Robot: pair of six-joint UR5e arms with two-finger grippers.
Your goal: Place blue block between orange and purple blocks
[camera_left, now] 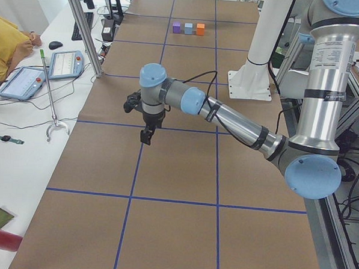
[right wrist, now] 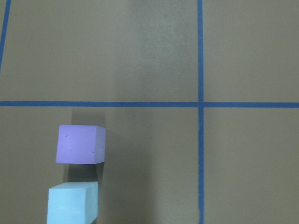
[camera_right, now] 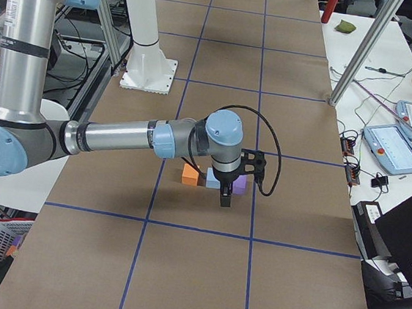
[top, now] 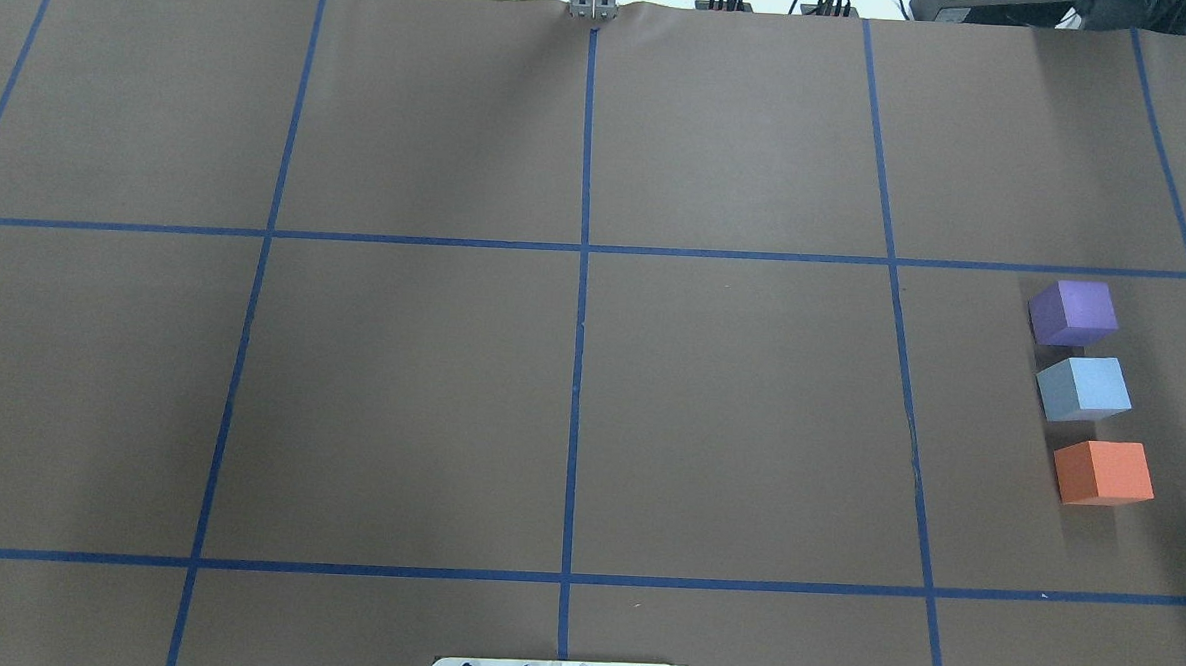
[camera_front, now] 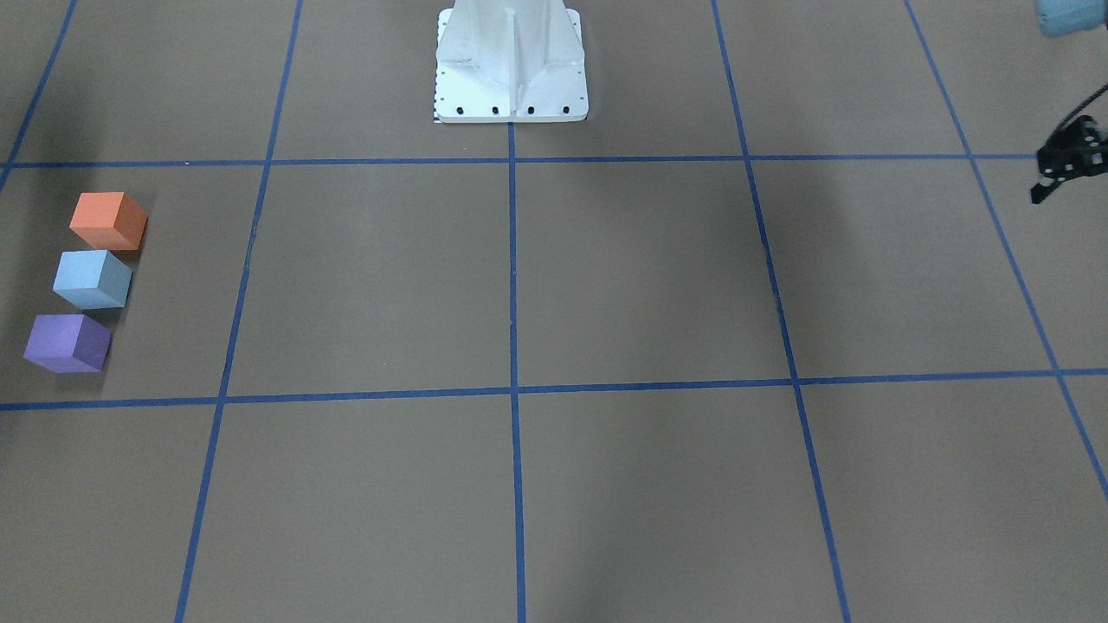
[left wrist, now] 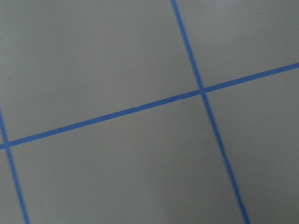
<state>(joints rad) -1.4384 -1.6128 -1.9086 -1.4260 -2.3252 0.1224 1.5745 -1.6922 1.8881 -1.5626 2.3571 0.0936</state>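
The orange block (camera_front: pixel 108 221), blue block (camera_front: pixel 93 279) and purple block (camera_front: pixel 67 343) stand in a short row on the brown table, the blue one in the middle with small gaps on each side. The overhead view shows the same row: purple (top: pixel 1074 312), blue (top: pixel 1084 387), orange (top: pixel 1103 472). My right gripper (camera_right: pixel 225 201) hangs above the row, touching no block; I cannot tell if it is open. The right wrist view looks down on the purple block (right wrist: pixel 80 144) and blue block (right wrist: pixel 72 204). My left gripper (camera_front: pixel 1039 195) hovers empty, far off, fingers apart.
The white robot base (camera_front: pixel 511 65) stands at the table's middle edge. Blue tape lines (top: pixel 581 302) divide the brown table into squares. Beside the table across from me stand tablets (camera_left: pixel 66 62) and a metal post (camera_left: pixel 83 27).
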